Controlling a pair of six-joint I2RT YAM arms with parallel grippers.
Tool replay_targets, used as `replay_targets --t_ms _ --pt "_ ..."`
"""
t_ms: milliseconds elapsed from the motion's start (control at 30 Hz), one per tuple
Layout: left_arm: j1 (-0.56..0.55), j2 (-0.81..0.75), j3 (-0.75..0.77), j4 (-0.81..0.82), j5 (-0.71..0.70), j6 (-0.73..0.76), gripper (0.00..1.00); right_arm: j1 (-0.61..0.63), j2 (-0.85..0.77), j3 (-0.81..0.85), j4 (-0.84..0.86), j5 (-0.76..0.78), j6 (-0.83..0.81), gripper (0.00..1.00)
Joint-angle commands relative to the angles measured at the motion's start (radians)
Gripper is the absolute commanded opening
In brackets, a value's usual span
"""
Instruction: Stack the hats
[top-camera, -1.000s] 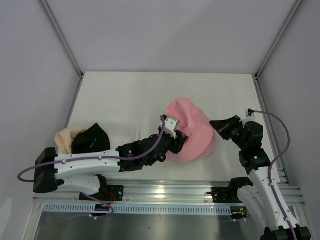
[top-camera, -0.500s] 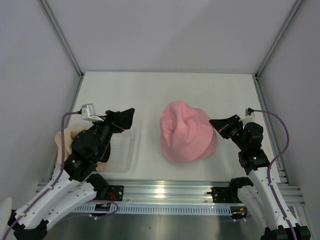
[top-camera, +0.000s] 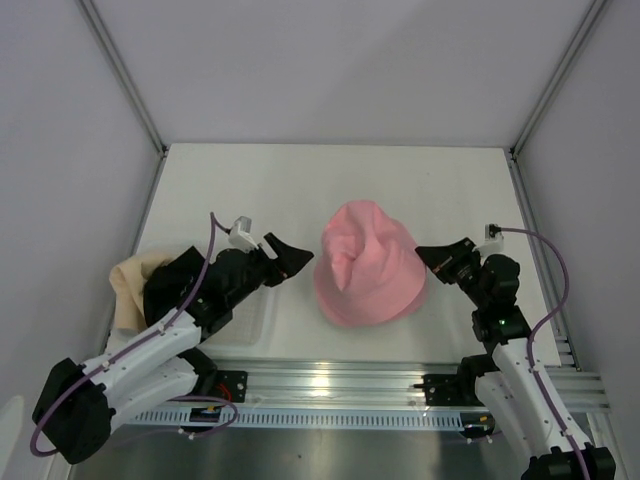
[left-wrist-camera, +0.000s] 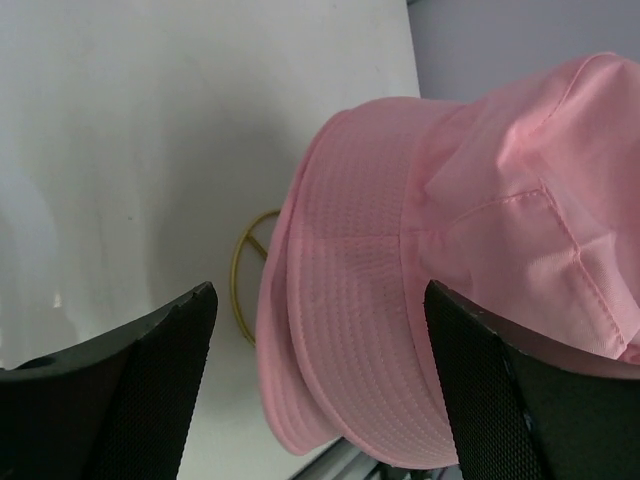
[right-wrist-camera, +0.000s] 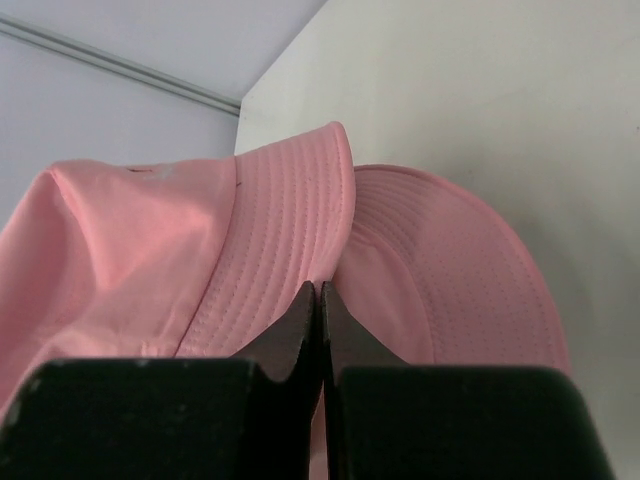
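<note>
One rumpled pink hat hangs above mid-table from my right gripper; in the right wrist view one part of its brim (right-wrist-camera: 270, 235) overlaps another. My left gripper (top-camera: 293, 256) is open just left of the hat, its fingers (left-wrist-camera: 140, 390) wide apart with the pink hat's brim (left-wrist-camera: 345, 300) ahead of them, untouched. At the hat's right edge my right gripper (top-camera: 425, 254) is shut, its tips (right-wrist-camera: 320, 292) pinching the brim. A black hat (top-camera: 172, 285) sits over a beige hat (top-camera: 124, 285) at the left, partly hidden by my left arm.
A clear shallow tray (top-camera: 255, 318) lies under my left forearm near the front. A thin yellow loop (left-wrist-camera: 243, 270) lies on the table beside the pink brim. Grey walls close in the table on the left, back and right.
My left gripper let go of the pink hat and opened, swung away to the left, then came back toward the hat. The pink hat shifted slightly left. The right gripper barely moved.
</note>
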Motion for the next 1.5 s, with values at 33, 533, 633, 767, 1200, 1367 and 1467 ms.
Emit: replay_targets --t_ms 33,533,633,767,1200,1367,1467 --pt "0.018 0.057 -0.003 0.206 0.13 -0.079 0.84 0.001 -0.031 -0.05 0.069 0.024 -0.049 0.0" --pt "0.018 0.226 -0.073 0.436 0.245 -0.247 0.69 -0.001 -0.017 -0.071 0.122 0.024 -0.052 0.0" --pt "0.018 0.232 -0.069 0.448 0.246 -0.244 0.63 -0.001 -0.003 -0.071 0.124 0.018 -0.054 0.0" --pt "0.018 0.27 -0.064 0.476 0.278 -0.25 0.56 -0.001 0.007 -0.076 0.132 0.017 -0.049 0.0" --pt "0.018 0.402 -0.113 0.72 0.31 -0.25 0.67 0.001 0.012 -0.074 0.118 0.02 -0.061 0.0" --pt "0.018 0.445 -0.13 0.853 0.33 -0.268 0.52 0.002 0.013 -0.076 0.116 0.024 -0.063 0.0" --pt "0.018 0.5 -0.141 0.985 0.351 -0.291 0.38 0.002 0.013 -0.076 0.113 0.024 -0.064 0.0"
